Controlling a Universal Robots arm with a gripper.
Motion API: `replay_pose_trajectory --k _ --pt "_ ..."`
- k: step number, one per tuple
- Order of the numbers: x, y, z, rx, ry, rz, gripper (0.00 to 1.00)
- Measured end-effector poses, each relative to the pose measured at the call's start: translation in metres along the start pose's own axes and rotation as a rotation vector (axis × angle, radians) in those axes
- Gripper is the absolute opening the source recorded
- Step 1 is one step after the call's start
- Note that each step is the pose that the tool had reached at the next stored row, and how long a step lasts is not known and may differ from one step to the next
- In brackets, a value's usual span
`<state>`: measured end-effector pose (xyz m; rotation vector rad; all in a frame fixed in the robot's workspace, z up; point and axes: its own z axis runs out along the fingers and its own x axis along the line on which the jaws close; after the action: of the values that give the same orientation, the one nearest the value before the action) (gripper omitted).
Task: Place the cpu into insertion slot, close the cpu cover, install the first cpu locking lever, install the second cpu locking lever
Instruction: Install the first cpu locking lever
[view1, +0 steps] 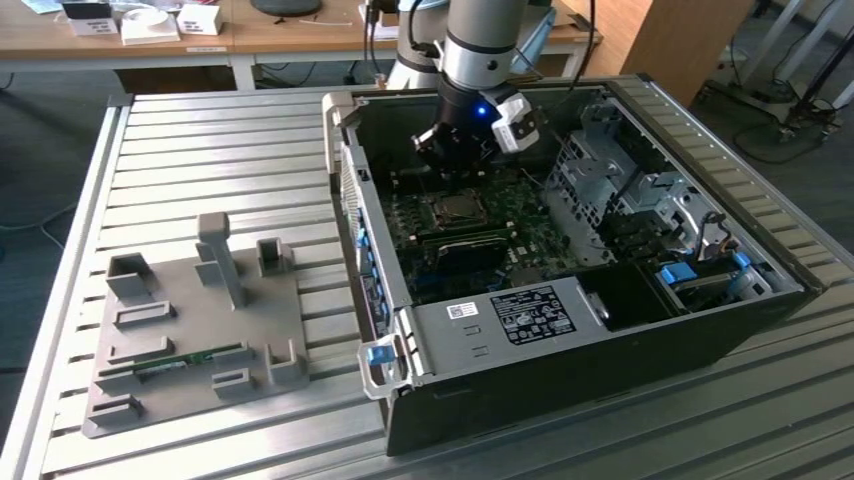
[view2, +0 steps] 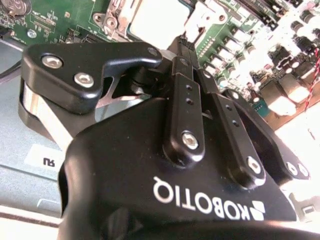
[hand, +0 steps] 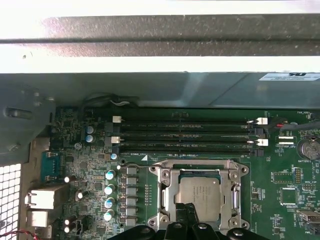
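**Closed gripper over the seated cpu**

The gripper (hand: 189, 206) has its two black fingers (view2: 186, 95) drawn together, their tips meeting with nothing held between them. In the first wrist view the tips hang just over the near edge of the cpu (hand: 200, 192), very close to its dull metal top; whether they touch it I cannot tell.

The cpu lies flat in the insertion slot (hand: 200, 171). The cpu cover (hand: 167, 195) lies down around it, the chip showing through its centre window.

Beyond the socket run the long black memory slots (hand: 185, 135), all on the green motherboard (hand: 280, 200).

In the upper middle of the exterior view, the arm reaches down into the open computer case (view1: 534, 380), and the gripper (view1: 458, 178) stands directly above the socket, near the centre of the frame. A white-labelled grey box (view1: 521, 315) sits inside the case, lower in the frame. At the exterior view's left, well apart from the case, a grey fixture tray (view1: 187, 330) rests on the slatted metal table (view1: 200, 150).
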<state>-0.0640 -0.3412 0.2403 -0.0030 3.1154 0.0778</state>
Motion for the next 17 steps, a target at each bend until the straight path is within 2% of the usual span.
replay_pose_trajectory --k 10,17 --pt "0.0116 0.0000 -0.0002 -0.0001 -0.0007 0.000 0.11" --pt "0.0123 0.0000 -0.0003 -0.0001 -0.0007 0.000 0.11"
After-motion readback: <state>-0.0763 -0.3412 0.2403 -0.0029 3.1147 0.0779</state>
